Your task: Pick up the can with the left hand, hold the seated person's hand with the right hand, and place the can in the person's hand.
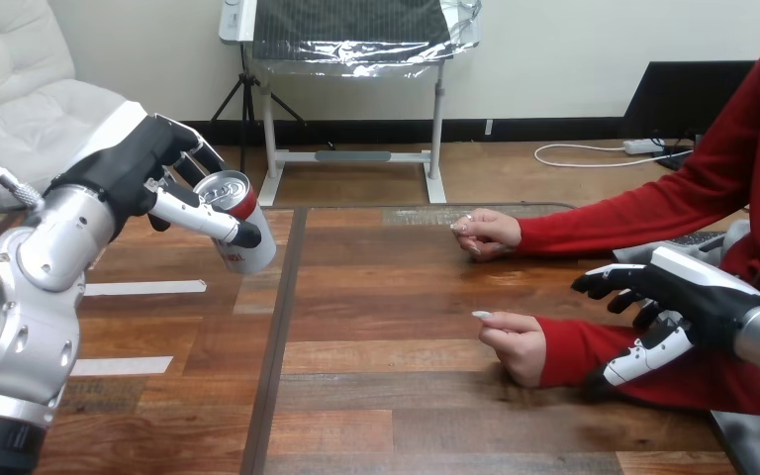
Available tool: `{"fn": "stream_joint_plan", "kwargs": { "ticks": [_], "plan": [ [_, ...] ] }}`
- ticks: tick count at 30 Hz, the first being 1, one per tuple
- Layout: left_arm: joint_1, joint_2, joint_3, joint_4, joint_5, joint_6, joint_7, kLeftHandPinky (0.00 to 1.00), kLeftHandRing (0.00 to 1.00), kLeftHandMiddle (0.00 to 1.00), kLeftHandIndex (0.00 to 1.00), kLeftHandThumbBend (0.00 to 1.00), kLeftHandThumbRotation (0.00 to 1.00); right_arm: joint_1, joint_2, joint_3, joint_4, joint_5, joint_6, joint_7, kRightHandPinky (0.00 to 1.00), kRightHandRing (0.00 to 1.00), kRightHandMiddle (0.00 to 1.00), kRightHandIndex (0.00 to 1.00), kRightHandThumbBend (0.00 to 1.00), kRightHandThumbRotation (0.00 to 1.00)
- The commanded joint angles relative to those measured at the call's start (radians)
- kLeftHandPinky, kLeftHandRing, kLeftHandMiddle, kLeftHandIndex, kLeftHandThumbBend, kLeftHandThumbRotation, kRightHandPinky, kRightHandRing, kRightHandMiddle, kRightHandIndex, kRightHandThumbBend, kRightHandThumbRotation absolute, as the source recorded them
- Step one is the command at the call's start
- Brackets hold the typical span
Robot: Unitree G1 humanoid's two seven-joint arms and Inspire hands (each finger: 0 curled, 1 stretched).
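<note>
A red and white can (241, 223) with a silver top hangs tilted above the left part of the table, and my left hand (143, 168) is shut on it, thumb across its front. My right hand (673, 297) hovers open at the right, just over the red sleeve of the person's near forearm, apart from the person's hand. The person's near hand (513, 341) rests on the table, loosely curled. The person's far hand (487, 233) lies further back on the wood.
The wooden table (386, 396) has a dark seam running front to back left of centre. Two white tape strips (143, 288) lie at the left. Bare wood lies between the can and the person's hands.
</note>
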State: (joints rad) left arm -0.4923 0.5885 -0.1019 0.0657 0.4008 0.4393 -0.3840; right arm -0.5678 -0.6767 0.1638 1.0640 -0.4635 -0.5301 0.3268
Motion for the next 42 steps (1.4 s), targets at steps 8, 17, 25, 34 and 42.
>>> {"fn": "stream_joint_plan", "kwargs": {
  "ticks": [8, 17, 25, 34, 42],
  "plan": [
    [-0.057, 0.021, 0.027, -0.050, 0.000, -0.010, 0.008, 0.29, 0.35, 0.41, 0.43, 0.72, 0.00, -0.116, -0.025, -0.007, 0.016, 0.018, -0.021, -0.032, 0.73, 0.85, 0.86, 0.87, 1.00, 0.26],
    [-0.054, 0.018, 0.029, -0.056, -0.004, -0.010, 0.009, 0.30, 0.35, 0.41, 0.43, 0.72, 0.00, -0.119, -0.025, 0.012, 0.029, -0.006, -0.016, -0.041, 0.71, 0.83, 0.85, 0.86, 1.00, 0.28],
    [-0.054, 0.017, 0.032, -0.051, -0.008, -0.013, 0.014, 0.29, 0.35, 0.41, 0.43, 0.72, 0.00, -0.117, -0.017, 0.032, 0.042, -0.023, 0.002, -0.049, 0.72, 0.83, 0.85, 0.85, 1.00, 0.23],
    [-0.053, 0.018, 0.032, -0.051, -0.010, -0.014, 0.013, 0.29, 0.34, 0.41, 0.42, 0.72, 0.00, -0.114, -0.007, 0.056, 0.045, -0.032, 0.045, -0.036, 0.73, 0.84, 0.87, 0.85, 1.00, 0.23],
    [-0.052, 0.019, 0.030, -0.058, -0.010, -0.012, 0.011, 0.30, 0.35, 0.41, 0.43, 0.71, 0.00, -0.114, 0.004, 0.092, 0.053, -0.057, 0.069, -0.050, 0.71, 0.82, 0.86, 0.84, 1.00, 0.21]
  ]
}}
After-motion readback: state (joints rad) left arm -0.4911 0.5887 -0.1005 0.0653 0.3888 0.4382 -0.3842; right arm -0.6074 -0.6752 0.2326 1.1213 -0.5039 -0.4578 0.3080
